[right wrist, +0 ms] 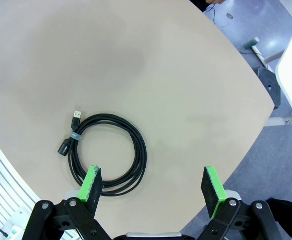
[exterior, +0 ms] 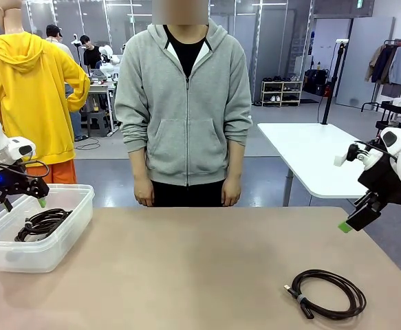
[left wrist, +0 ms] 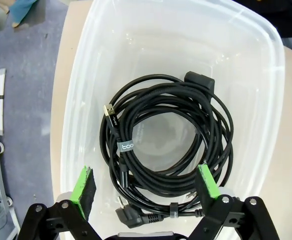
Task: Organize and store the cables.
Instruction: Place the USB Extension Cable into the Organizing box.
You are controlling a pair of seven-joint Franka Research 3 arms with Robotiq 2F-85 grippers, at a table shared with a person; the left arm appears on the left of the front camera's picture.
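Observation:
Coiled black cables (exterior: 43, 223) lie in a clear plastic bin (exterior: 69, 227) at the table's left; the left wrist view shows the cables (left wrist: 166, 150) bundled on the bin (left wrist: 85, 75) floor, plug ends visible. My left gripper (left wrist: 148, 187) hangs open right above them, holding nothing; in the front view the left gripper (exterior: 40, 199) sits over the bin's rim. One more coiled cable (exterior: 327, 293) rests on the table at the front right. My right gripper (right wrist: 153, 184) is open above it, the cable (right wrist: 108, 155) lying by its left pad. In the front view the right gripper (exterior: 348, 223) hovers high.
A person in a grey hoodie (exterior: 184, 103) stands at the far edge, hands down at the sides. The brown table (exterior: 186, 268) stretches between bin and loose cable. A white table (exterior: 310, 151) stands behind on the right. The table's rounded edge (right wrist: 251, 145) is close to the right gripper.

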